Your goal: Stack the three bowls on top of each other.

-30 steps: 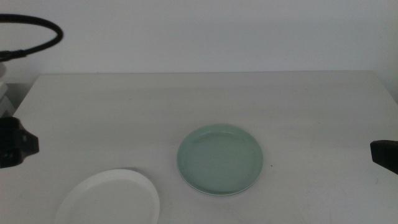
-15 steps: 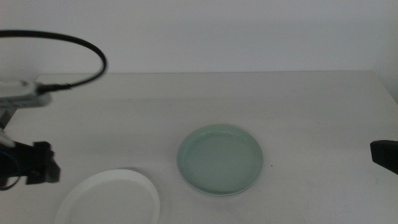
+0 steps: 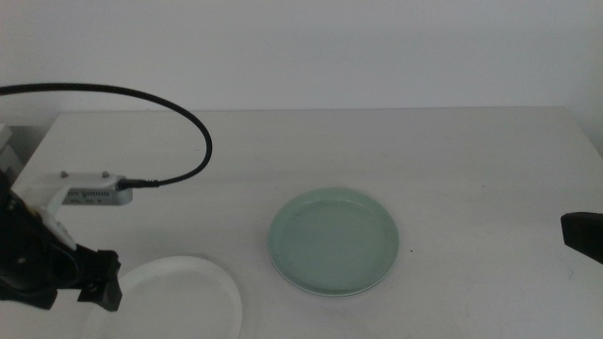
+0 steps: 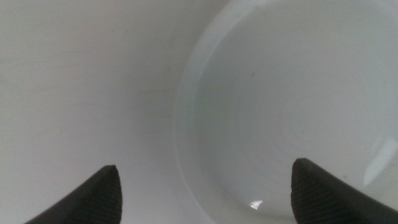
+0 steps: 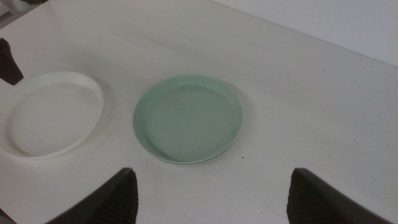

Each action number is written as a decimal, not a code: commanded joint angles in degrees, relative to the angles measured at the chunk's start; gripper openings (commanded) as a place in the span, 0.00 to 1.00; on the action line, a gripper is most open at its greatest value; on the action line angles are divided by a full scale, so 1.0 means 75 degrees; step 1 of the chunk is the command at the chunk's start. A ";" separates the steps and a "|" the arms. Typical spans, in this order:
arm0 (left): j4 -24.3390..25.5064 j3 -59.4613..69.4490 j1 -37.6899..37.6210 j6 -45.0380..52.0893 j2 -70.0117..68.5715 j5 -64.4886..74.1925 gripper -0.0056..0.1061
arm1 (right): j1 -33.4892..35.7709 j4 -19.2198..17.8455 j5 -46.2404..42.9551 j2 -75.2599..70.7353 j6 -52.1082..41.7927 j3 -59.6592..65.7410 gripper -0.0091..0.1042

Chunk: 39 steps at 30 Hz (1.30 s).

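now the left gripper (image 4: 202, 196) hovers with jaws apart over the rim of the shallow white round bowl (image 3: 179, 299), seemingly to lift it onto the pale mint green bowl (image 3: 334, 241) nearby, while the right gripper (image 5: 208, 196) waits open.

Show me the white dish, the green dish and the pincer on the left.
white dish (image 5: 53, 112), right wrist view, its inner floor.
green dish (image 3: 334, 240), middle view, its centre.
left pincer (image 4: 205, 193), left wrist view, midway between its open tips.
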 commanded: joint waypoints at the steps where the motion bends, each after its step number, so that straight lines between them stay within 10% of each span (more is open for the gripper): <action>1: -0.0176 -0.0154 0.0179 0.0159 0.0153 -0.0133 0.89 | 0.0011 0.0067 -0.0514 0.0005 -0.0076 -0.0175 0.62; 15: -0.0946 -0.0154 0.0646 0.1235 0.1685 -0.0370 0.86 | 0.0011 0.0067 -0.0514 0.0005 -0.0076 -0.0175 0.62; 28: -0.0831 -0.0179 0.0646 0.0813 0.1985 -0.0283 0.05 | 0.0011 0.0067 -0.0514 0.0005 -0.0076 -0.0175 0.62; 39: -0.1013 -0.0826 0.0639 0.0328 0.0312 0.1352 0.05 | 0.0011 0.0067 -0.0514 0.0005 -0.0076 -0.0175 0.62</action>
